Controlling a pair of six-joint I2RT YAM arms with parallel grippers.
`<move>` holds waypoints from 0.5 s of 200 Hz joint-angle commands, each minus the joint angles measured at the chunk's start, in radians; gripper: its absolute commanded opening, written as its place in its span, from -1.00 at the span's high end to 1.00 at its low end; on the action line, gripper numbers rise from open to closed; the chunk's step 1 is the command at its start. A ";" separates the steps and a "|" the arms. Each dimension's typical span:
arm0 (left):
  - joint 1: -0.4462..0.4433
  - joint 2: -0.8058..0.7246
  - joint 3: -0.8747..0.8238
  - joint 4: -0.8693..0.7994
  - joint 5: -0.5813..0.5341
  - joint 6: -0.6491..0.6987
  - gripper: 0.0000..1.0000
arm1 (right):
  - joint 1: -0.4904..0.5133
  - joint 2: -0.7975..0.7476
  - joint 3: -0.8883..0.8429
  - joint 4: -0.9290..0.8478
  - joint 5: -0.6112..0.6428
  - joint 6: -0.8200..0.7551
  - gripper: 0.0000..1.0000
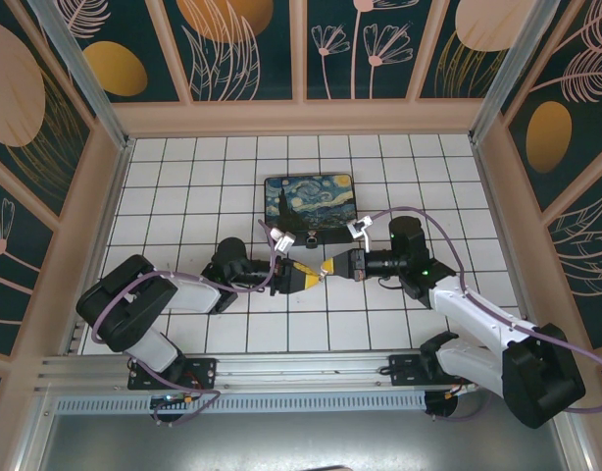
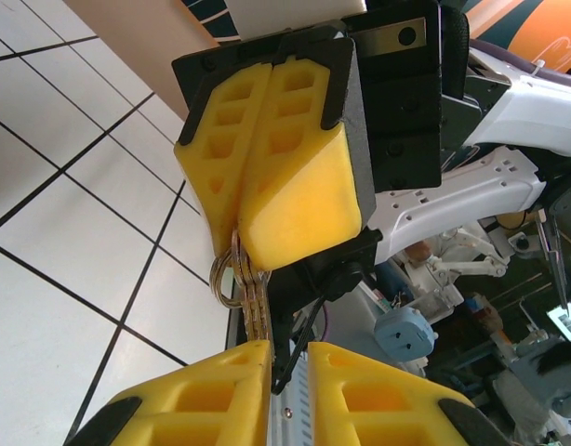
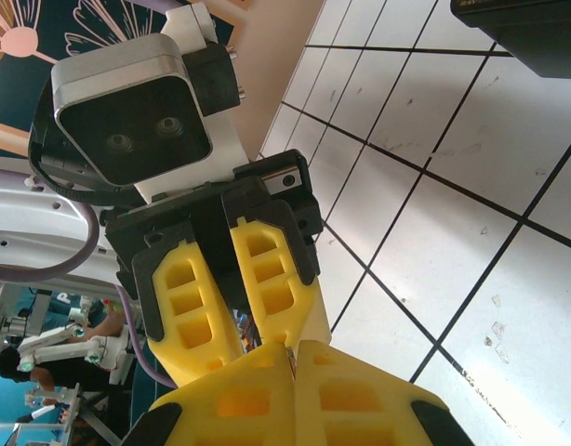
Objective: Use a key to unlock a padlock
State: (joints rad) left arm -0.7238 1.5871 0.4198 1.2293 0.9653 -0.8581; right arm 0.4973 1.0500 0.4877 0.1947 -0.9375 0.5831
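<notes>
Above the white-tiled table (image 1: 174, 167), the key (image 2: 251, 302) is held at its ringed end by the closed right gripper (image 2: 237, 243), blade reaching into the nearly shut left gripper (image 2: 285, 351), whose hold cannot be told; straight, gentle alignment is advised.
</notes>
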 commanded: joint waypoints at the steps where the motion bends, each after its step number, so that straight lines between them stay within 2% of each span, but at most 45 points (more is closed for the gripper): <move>1: 0.003 0.004 0.004 0.020 0.024 0.013 0.68 | 0.006 0.001 0.000 0.050 -0.027 0.001 1.00; 76: 0.003 0.017 0.008 0.009 0.009 0.023 0.82 | 0.020 -0.014 -0.007 0.069 -0.053 0.012 1.00; 100: 0.003 0.022 0.007 0.009 0.003 0.022 0.80 | 0.025 -0.019 -0.008 0.068 -0.052 0.011 1.00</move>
State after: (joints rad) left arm -0.7238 1.5932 0.4202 1.2266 0.9649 -0.8574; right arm 0.5087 1.0500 0.4877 0.2298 -0.9524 0.5900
